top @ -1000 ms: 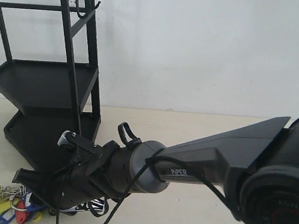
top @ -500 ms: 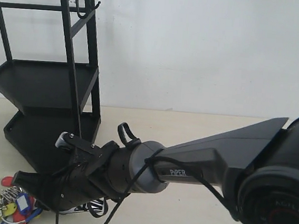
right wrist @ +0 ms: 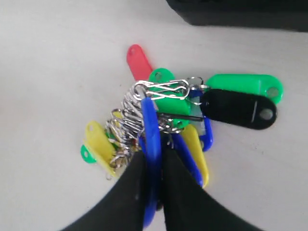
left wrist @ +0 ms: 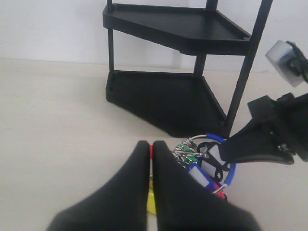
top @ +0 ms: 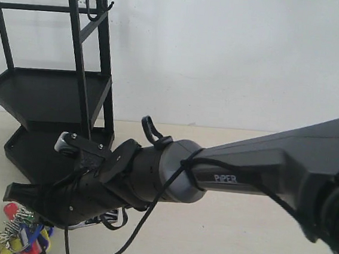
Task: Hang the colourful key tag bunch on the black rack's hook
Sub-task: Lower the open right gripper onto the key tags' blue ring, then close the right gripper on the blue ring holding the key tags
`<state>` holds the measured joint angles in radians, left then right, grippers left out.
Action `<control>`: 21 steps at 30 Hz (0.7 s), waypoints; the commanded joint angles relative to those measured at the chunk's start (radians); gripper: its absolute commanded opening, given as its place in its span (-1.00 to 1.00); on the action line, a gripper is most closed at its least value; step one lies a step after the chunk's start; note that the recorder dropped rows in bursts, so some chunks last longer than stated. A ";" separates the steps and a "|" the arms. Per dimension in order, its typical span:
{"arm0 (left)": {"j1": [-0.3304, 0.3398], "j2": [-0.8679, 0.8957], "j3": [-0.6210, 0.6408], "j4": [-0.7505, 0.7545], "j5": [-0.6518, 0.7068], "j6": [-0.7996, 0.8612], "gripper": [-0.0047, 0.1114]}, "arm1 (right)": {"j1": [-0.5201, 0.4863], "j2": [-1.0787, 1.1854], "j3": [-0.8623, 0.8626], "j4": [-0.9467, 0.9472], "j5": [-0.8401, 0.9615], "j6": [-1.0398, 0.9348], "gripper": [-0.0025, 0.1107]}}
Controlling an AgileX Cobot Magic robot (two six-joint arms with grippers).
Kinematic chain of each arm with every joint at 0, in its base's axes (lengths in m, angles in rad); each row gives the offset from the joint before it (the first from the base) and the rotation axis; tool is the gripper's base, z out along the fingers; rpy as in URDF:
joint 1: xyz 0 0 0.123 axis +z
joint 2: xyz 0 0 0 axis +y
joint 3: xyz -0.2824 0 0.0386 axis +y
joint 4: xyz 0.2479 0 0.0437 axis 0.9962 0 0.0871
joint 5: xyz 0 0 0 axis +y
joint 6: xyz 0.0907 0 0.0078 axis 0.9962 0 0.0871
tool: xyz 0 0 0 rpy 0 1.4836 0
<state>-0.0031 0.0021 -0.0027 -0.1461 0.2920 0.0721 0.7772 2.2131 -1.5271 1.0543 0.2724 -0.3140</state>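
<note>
Colourful key tag bunch (right wrist: 168,103) pinched by right end effector (right wrist: 153,156), black rack (top: 46,94) behind

The colourful key tag bunch (right wrist: 166,103) mixes red, green, yellow, blue and black tags on silver rings (right wrist: 126,120), with a bright blue loop (right wrist: 150,125). The black rack (top: 40,98) is plain black, the table (top: 236,241) pale beige, the wall (top: 236,55) white.

Exterior camera close beside the right arm (top: 255,177), facing black rack (top: 46,94) and wall (top: 236,61), left wrist low toward rack, right wrist close above colourful key tag bunch (right wrist: 159,120), shared by all.
</note>
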 commanded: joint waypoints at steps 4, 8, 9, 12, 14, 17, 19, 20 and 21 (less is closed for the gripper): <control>0.002 -0.002 0.003 0.005 -0.007 0.003 -0.84 | -0.001 -0.098 0.054 -0.151 0.006 0.004 -0.96; 0.002 -0.002 0.003 0.005 -0.007 0.003 -0.84 | -0.001 -0.119 0.064 -0.244 0.036 0.025 -0.96; 0.002 -0.002 0.003 0.005 -0.007 0.003 -0.84 | -0.001 -0.119 0.064 -0.278 0.049 0.025 -0.96; 0.002 -0.002 0.003 0.005 -0.007 0.003 -0.84 | -0.001 -0.116 0.064 -0.351 0.056 0.056 -0.96; 0.002 -0.002 0.003 0.005 -0.007 0.003 -0.84 | -0.001 -0.109 0.064 -0.358 0.056 0.065 -0.96; 0.002 -0.002 0.003 0.005 -0.007 0.003 -0.84 | -0.001 -0.107 0.064 -0.366 0.048 0.065 -0.96; 0.002 -0.002 0.003 0.005 -0.007 0.003 -0.84 | -0.001 -0.107 0.064 -0.366 0.044 0.065 -0.96; 0.002 -0.002 0.003 0.005 -0.007 0.003 -0.84 | -0.001 -0.107 0.064 -0.366 0.041 0.063 -0.96; 0.002 -0.002 0.003 0.005 -0.007 0.003 -0.84 | -0.001 -0.107 0.064 -0.366 0.039 0.058 -0.96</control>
<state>-0.0031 0.0021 -0.0027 -0.1461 0.2920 0.0721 0.7772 2.1122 -1.4650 0.6988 0.3261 -0.2513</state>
